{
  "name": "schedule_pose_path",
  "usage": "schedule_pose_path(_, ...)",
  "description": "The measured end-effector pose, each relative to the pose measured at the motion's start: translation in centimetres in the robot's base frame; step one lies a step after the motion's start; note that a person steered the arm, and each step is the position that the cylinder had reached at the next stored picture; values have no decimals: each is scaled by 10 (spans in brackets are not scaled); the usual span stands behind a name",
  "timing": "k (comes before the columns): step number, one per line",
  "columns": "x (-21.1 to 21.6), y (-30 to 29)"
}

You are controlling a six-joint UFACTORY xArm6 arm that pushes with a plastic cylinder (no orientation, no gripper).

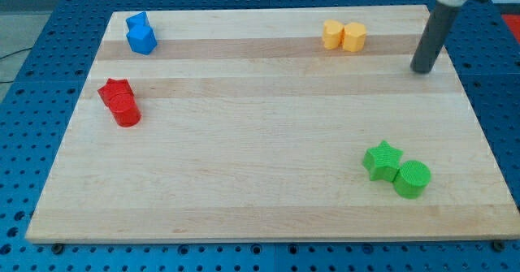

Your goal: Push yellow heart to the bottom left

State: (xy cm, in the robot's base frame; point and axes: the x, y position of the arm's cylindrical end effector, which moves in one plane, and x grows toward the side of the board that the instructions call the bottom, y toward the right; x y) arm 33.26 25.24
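Two yellow blocks touch each other near the board's top edge, right of centre. The left one looks like the yellow heart; the right one looks like a hexagon. My tip rests on the board at the view's right, to the right of the yellow pair and a little below it, clear of both.
Two blue blocks sit together at the top left. Two red blocks sit at the left edge, the lower one a cylinder. A green star touches a green cylinder at the bottom right. The wooden board lies on a blue pegboard.
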Motion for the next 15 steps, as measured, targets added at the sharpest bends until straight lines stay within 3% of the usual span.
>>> schedule_pose_path(1,-28,17)
schedule_pose_path(2,-35,-67)
schedule_pose_path(3,-41,-115)
schedule_pose_path(5,-61,-94)
schedule_pose_path(6,-91,-128)
schedule_pose_path(7,-78,-219)
schedule_pose_path(8,-23,-288)
schedule_pose_path(9,-3,-310)
schedule_pose_path(10,-14,-330)
schedule_pose_path(12,136,-389)
schedule_pose_path(13,102,-376)
schedule_pose_path(14,95,-322)
schedule_pose_path(15,119,-292)
